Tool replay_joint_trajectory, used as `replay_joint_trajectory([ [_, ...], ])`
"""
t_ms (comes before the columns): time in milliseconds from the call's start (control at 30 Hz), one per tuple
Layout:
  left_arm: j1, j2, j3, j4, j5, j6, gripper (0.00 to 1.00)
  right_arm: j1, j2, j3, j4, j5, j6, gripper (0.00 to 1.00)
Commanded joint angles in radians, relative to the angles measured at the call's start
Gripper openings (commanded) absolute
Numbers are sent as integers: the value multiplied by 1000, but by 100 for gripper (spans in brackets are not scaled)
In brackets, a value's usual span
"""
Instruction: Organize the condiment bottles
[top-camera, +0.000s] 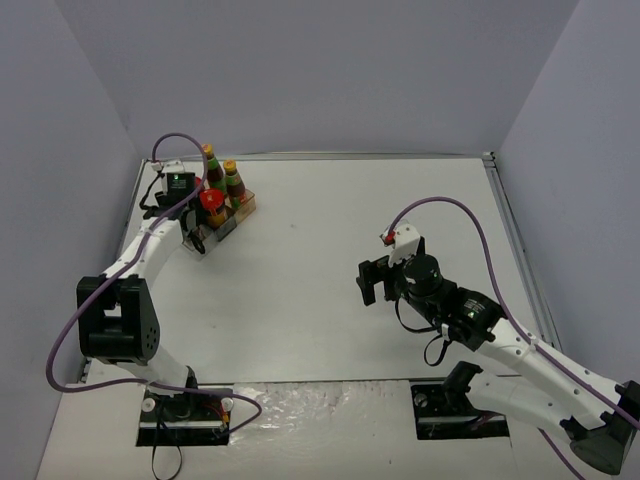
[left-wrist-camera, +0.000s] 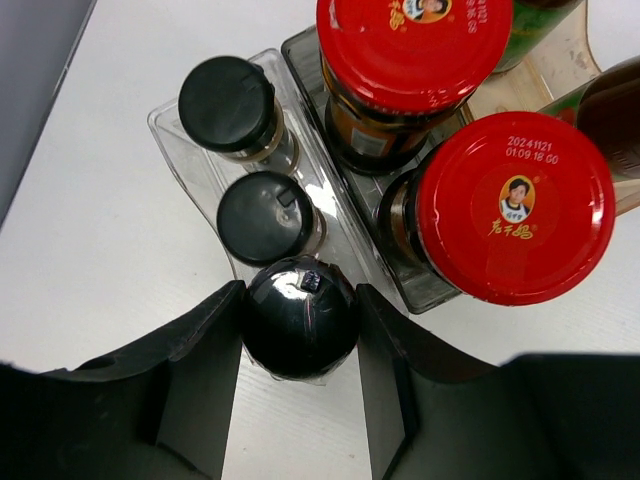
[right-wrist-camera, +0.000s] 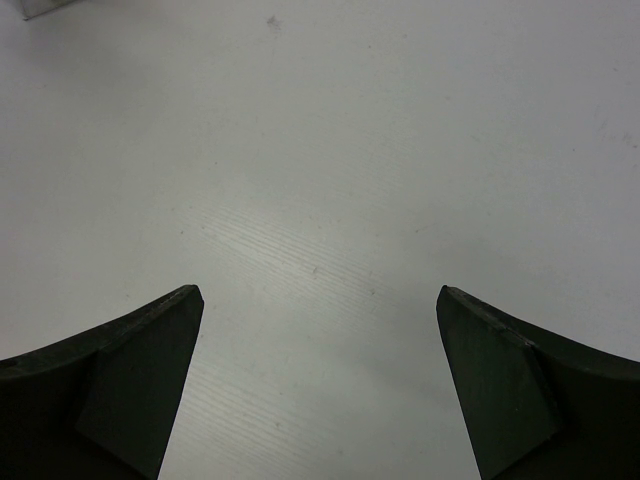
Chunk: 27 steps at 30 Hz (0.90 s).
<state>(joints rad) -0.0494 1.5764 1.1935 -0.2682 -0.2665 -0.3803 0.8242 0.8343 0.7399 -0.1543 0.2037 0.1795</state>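
The clear and tan stepped rack (top-camera: 243, 209) stands at the far left. Two yellow-capped sauce bottles (top-camera: 209, 160) stand on its top step. Two red-lidded jars (left-wrist-camera: 515, 205) stand on the middle step, the other behind it (left-wrist-camera: 410, 40). Two black-capped spice jars stand in a row on the lowest clear step (left-wrist-camera: 178, 140): far (left-wrist-camera: 228, 103) and middle. My left gripper (left-wrist-camera: 300, 290) holds a third spice jar by its cap, one finger touching each side. My right gripper (right-wrist-camera: 318, 290) is open and empty above bare table at mid-right (top-camera: 372, 280).
Grey walls enclose the table on the left, back and right. A metal strip (top-camera: 510, 225) runs along the right edge. The right arm's purple cable (top-camera: 455, 205) loops above its wrist. White tabletop (top-camera: 310, 260) lies between the rack and the right gripper.
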Motion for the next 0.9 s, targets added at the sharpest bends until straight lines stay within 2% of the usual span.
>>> replay_joint_trajectory([
  [0, 3, -30, -14, 100, -13, -44, 0, -7, 10, 35, 40, -1, -9, 100],
  [100, 0, -18, -32, 116, -10, -49, 2, -7, 9, 33, 39, -3, -8, 100],
  [267, -15, 1, -47, 126, -27, -52, 17, -7, 8, 28, 40, 0, -6, 100],
  [400, -21, -7, -66, 129, -43, -68, 37, -8, 3, 24, 42, 0, -5, 100],
  [500, -21, -26, -82, 127, -48, -79, 60, -8, 1, 26, 42, -3, -2, 100],
  [600, -24, -35, -81, 117, -43, -81, 74, -8, -5, 38, 41, -7, -1, 100],
  [733, -37, -61, -71, 73, -38, -84, 89, -8, -21, 51, 41, -3, 6, 100],
  [867, -49, -161, -64, 12, -17, -68, 95, -8, -65, 75, 34, 30, 14, 100],
])
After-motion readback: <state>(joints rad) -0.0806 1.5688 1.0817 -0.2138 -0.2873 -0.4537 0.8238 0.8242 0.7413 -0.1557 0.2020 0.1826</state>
